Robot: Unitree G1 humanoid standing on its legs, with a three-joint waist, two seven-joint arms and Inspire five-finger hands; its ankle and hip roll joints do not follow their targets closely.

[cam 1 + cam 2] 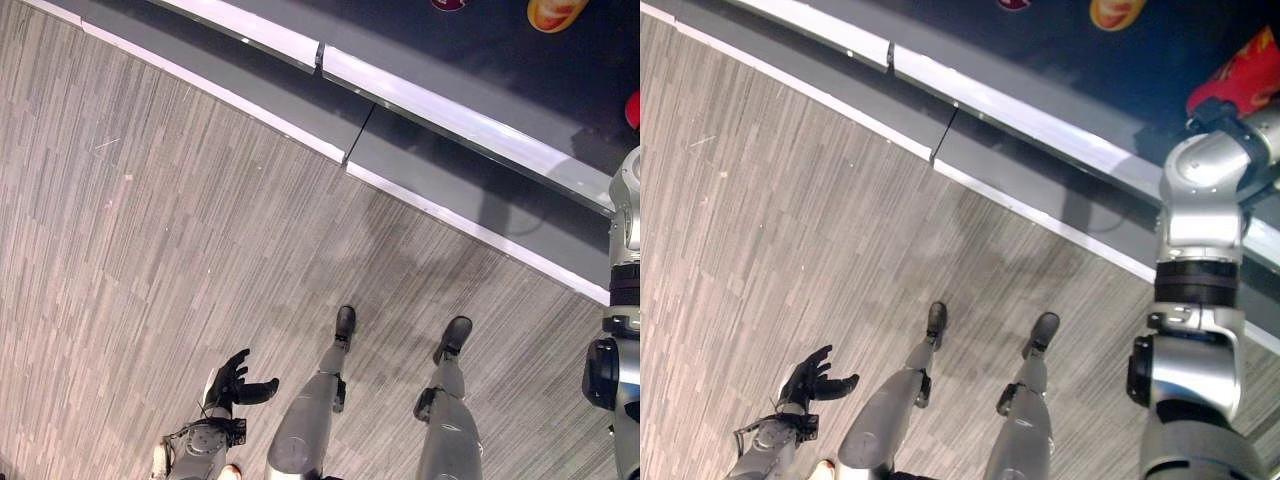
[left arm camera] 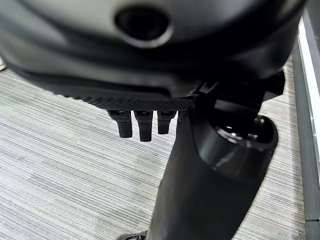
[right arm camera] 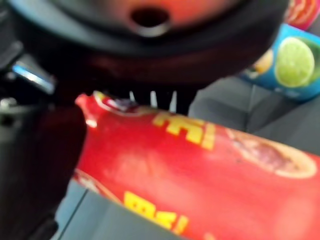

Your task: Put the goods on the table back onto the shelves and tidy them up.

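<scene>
right hand (image 3: 40,150) seemingly gripping red packet (image 3: 200,175)

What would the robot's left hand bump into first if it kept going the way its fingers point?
Probably nothing but the grey floor. The left hand hangs low with relaxed, empty fingers aimed forward over it. Farther along stands the shelf base, but depth is hard to judge.
</scene>
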